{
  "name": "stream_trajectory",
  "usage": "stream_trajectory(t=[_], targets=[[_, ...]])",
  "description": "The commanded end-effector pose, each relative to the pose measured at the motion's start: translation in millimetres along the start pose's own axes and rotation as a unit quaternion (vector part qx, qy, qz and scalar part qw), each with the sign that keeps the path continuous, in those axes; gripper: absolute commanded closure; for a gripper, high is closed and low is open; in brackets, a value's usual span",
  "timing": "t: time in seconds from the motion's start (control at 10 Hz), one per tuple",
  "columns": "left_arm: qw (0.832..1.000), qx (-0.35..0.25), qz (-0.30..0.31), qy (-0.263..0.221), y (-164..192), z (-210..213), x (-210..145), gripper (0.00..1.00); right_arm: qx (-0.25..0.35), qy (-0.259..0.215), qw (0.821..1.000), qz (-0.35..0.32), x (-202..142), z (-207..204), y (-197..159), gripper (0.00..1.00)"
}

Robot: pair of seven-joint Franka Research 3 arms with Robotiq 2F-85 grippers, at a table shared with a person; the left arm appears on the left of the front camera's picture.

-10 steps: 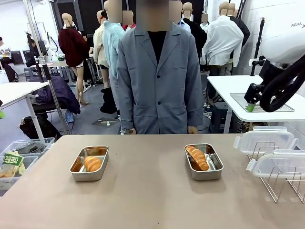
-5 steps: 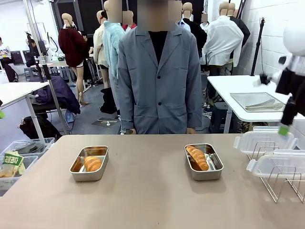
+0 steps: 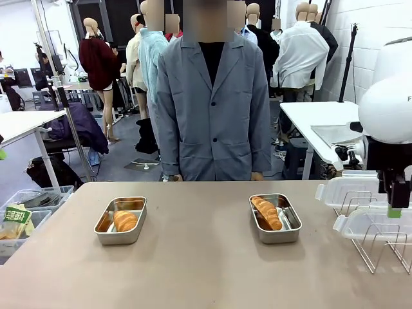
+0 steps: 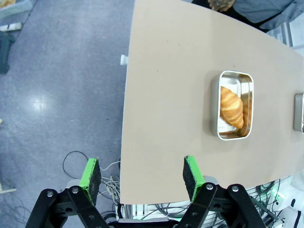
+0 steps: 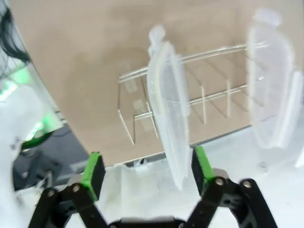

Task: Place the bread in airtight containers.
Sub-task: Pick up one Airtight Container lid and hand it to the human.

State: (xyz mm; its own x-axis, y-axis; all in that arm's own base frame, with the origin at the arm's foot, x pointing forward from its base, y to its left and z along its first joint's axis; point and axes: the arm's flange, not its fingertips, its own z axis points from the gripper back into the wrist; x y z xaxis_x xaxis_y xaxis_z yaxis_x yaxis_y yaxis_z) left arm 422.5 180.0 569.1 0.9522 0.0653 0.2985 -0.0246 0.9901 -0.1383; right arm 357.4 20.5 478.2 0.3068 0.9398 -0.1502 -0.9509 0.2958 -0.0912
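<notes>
Two airtight containers stand open on the tan table, each with a croissant of bread inside. The left tub [image 3: 121, 220] holds a short croissant [image 3: 125, 221]; the right tub [image 3: 275, 218] holds a longer one [image 3: 266, 212]. Their clear lids [image 3: 358, 192] stand on edge in a wire rack [image 3: 380, 248] at the far right. My right gripper [image 3: 394, 207] hangs just above those lids. In the right wrist view it [image 5: 147, 168] is open, with one lid [image 5: 167, 128] in line between its fingers, farther off. My left gripper [image 4: 141, 175] is open, high over the table's left edge, well off from the tub [image 4: 232, 111].
A person in a grey coat [image 3: 215, 103] stands at the far edge of the table, hands low by the edge. A second lid [image 5: 270, 95] stands farther along the rack. The floor lies beyond the table's left side, with bins [image 3: 26, 215] on it.
My right arm has swung down from high at the right until its gripper points down over the rack of lids. The tubs, the bread and the person have stayed put.
</notes>
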Motion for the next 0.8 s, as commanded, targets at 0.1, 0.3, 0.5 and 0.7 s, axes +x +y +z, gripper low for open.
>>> stream_trajectory(t=[0.1,0.3,0.5,0.7], targets=[[1.000,0.013,0.000,-0.001,0.5,1.0,-2.2,0.11,0.000,0.000,1.000,0.000,0.0,0.0,0.0,0.09],[1.000,0.013,0.000,-0.001,0.5,1.0,-2.2,0.11,-0.013,0.039,0.993,0.108,14.0,-10.4,-10.6,0.09],[1.000,0.013,0.000,-0.001,0.5,1.0,-2.2,0.11,-0.020,0.031,0.989,0.140,20.4,-13.1,-12.0,0.09],[1.000,0.013,0.000,-0.001,0.5,1.0,-2.2,0.11,0.007,0.037,0.992,0.124,27.3,-19.7,-20.5,0.09]])
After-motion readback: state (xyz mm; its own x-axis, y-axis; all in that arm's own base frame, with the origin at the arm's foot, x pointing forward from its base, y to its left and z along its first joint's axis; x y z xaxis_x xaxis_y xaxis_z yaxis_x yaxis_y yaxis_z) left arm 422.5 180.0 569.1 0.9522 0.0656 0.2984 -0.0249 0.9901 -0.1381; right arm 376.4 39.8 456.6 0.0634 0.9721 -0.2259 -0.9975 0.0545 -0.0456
